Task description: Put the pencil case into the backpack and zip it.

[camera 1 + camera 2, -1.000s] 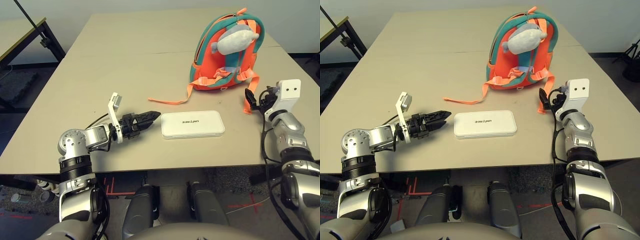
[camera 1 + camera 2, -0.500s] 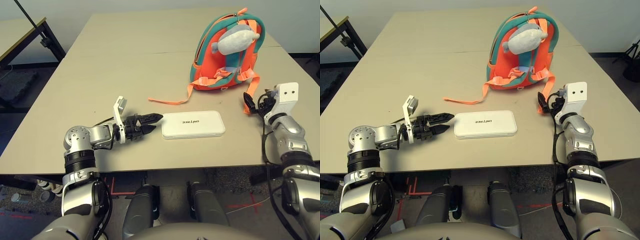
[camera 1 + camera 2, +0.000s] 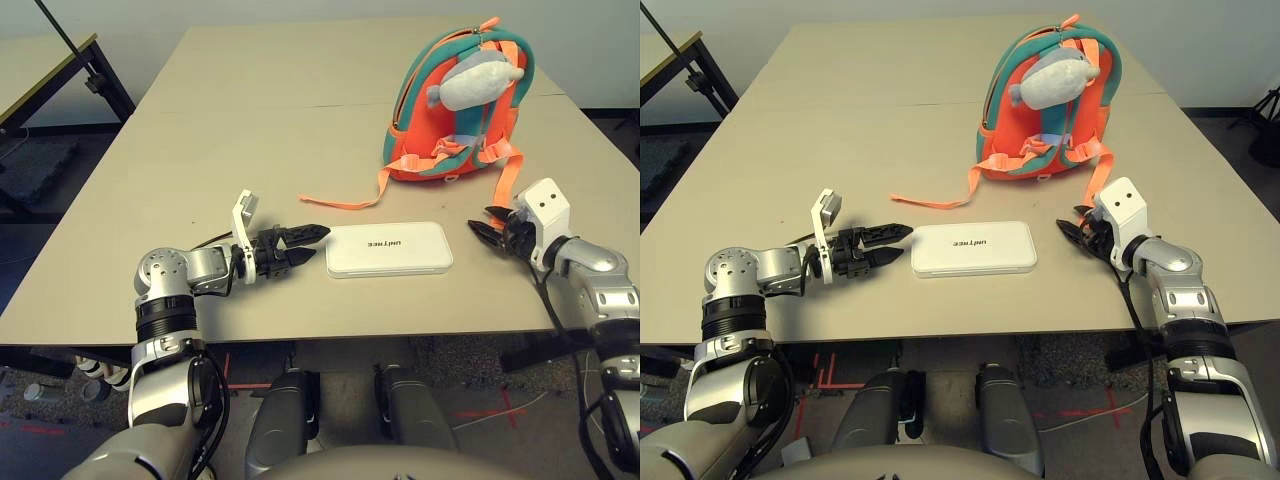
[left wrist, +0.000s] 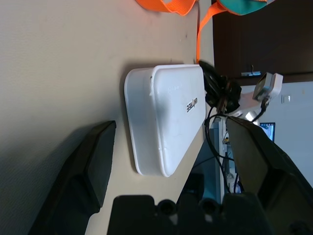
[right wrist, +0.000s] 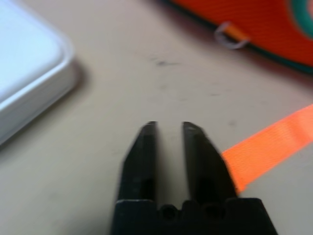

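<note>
Lying flat on the table [image 3: 200,120], the pencil case [image 3: 389,249] had not yet been picked up, so the job looked to me barely begun. It sat near the front edge, lettering up, between the robot's two arms. The left gripper [image 3: 312,241] was low at the case's left end, its two black fingers spread apart and pointing at the short side. From the left wrist view the case sat ahead of the gap between the fingers, and I could see nothing held. Whether a fingertip touched the case I could not say; it looked just short of it.

The right gripper [image 3: 482,228] hovered just off the case's right end, fingers nearly together with only a narrow slot between them, gripping nothing. An orange strap [image 5: 266,147] lay beside it on the table.

The backpack [image 3: 455,110] stood further back and to the right, well apart from the case, straps facing the robot and a grey plush whale [image 3: 475,83] hanging on it. I could not tell from there whether its zip was open or closed.

By my reckoning everything was left: taking hold of the case, lifting it, getting the bag open if needed, sliding the case in, and pulling the zip closed.
</note>
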Robot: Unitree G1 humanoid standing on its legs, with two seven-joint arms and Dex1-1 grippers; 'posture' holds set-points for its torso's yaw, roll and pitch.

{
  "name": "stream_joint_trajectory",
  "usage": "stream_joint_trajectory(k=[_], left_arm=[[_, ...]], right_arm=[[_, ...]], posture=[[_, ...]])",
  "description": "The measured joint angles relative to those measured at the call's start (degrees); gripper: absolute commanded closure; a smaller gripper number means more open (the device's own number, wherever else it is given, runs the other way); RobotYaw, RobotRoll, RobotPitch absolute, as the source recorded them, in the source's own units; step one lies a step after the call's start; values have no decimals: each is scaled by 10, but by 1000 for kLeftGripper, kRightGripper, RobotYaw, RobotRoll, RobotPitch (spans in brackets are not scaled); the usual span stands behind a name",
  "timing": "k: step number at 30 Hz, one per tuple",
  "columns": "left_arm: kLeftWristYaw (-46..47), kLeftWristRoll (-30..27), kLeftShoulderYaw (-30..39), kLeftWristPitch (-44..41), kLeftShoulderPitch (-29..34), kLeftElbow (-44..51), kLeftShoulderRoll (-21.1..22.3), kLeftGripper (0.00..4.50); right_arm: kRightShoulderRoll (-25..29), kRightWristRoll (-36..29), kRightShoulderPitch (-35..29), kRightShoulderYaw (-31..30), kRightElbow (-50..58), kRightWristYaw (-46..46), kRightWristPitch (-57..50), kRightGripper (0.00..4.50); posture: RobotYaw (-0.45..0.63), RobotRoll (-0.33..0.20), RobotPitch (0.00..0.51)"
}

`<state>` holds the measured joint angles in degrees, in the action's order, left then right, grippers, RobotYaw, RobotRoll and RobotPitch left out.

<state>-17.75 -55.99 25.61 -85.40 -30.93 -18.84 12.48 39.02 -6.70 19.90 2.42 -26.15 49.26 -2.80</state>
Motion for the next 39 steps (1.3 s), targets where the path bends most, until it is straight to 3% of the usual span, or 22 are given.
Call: stream_joint_trajectory(k=[17,31,39], left_arm=[[-12,18,-4,7,0,6,-9,0],[-28,30,-20,12,7,26,-11,0],[-31,34,-24,15,9,28,-12,0]], right_arm=[[20,-12,-29,-34,125,98,-111,4477],[-65,-82,-28,-32,194,58,-222,4477],[-71,-84,-23,-32,194,49,-225,4477]], posture=[[-180,0,118],[-174,0,121],[-173,0,120]])
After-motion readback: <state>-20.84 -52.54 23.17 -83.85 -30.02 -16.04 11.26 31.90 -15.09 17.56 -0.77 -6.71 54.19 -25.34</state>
